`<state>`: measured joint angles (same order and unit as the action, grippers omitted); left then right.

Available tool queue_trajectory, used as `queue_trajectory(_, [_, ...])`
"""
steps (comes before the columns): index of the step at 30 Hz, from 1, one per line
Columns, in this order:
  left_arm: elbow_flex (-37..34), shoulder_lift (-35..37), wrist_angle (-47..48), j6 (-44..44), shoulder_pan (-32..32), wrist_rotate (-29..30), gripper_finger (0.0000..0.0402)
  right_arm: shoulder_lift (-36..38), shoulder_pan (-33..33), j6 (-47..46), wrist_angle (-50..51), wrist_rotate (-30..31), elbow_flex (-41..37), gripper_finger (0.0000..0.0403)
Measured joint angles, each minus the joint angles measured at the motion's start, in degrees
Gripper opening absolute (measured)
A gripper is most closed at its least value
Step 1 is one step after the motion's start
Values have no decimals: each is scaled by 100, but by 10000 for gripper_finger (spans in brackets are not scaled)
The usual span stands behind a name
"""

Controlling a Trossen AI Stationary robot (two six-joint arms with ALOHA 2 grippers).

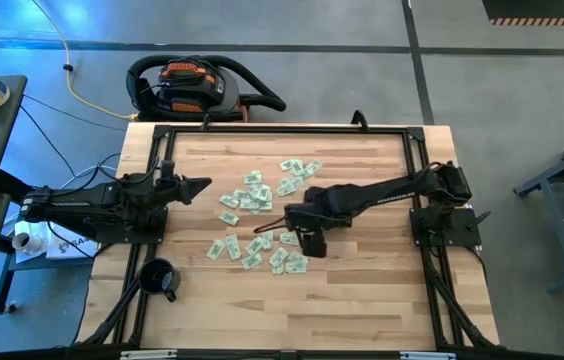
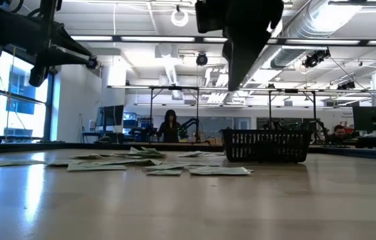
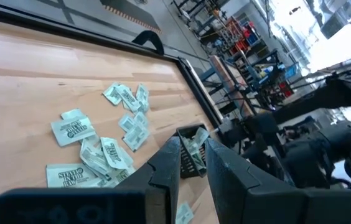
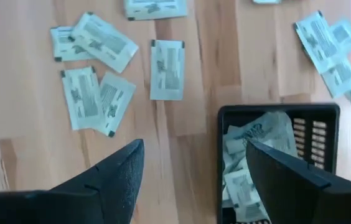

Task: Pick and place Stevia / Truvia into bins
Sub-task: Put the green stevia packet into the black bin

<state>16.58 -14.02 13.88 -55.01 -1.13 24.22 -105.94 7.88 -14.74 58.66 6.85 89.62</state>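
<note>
Black mug [image 1: 159, 279] near table's front-left corner; orange-black vacuum [image 1: 194, 88] on floor beyond table [image 1: 362, 300].

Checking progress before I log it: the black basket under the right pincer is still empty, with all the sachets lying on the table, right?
Not empty. The right wrist view shows several sachets already inside the black basket, below the open right pincer. Many more do lie on the table.
</note>
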Motion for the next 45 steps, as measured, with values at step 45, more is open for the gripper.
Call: queue_trajectory(45, [0,0,-13,26,0,-73,111,-5,-1891,-46,-845,-638,0,267])
